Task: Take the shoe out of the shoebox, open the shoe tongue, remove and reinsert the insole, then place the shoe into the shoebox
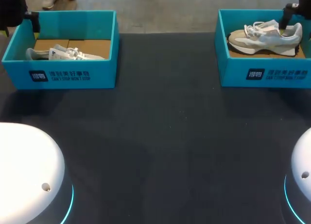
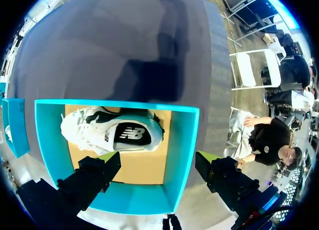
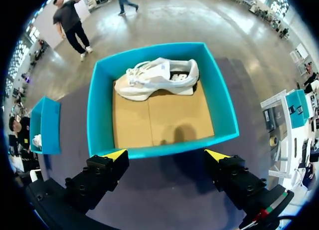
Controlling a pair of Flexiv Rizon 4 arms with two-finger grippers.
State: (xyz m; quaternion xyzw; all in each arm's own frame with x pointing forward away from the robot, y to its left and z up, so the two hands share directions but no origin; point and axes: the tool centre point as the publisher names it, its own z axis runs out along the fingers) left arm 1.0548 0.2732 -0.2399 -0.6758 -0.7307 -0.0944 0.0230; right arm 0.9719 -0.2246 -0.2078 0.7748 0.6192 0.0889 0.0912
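Observation:
Two teal shoeboxes stand at the table's far edge. The left box [image 1: 68,73] holds a white shoe [image 1: 65,53] lying on its side on the cardboard floor. The right box [image 1: 265,73] holds a beige and white shoe [image 1: 265,37] standing upright. My left gripper [image 2: 157,157] hangs open above the left box [image 2: 182,140], with the white and black shoe [image 2: 112,130] just ahead of its fingers. My right gripper [image 3: 167,155] is open over the near wall of the right box [image 3: 97,115], and its shoe [image 3: 157,76] lies by the far wall.
The dark table [image 1: 160,136] stretches wide between the two boxes and toward the front. My arms' white bases [image 1: 24,170] sit at the two near corners. The left arm [image 1: 14,12] and right arm [image 1: 290,12] show at the far corners.

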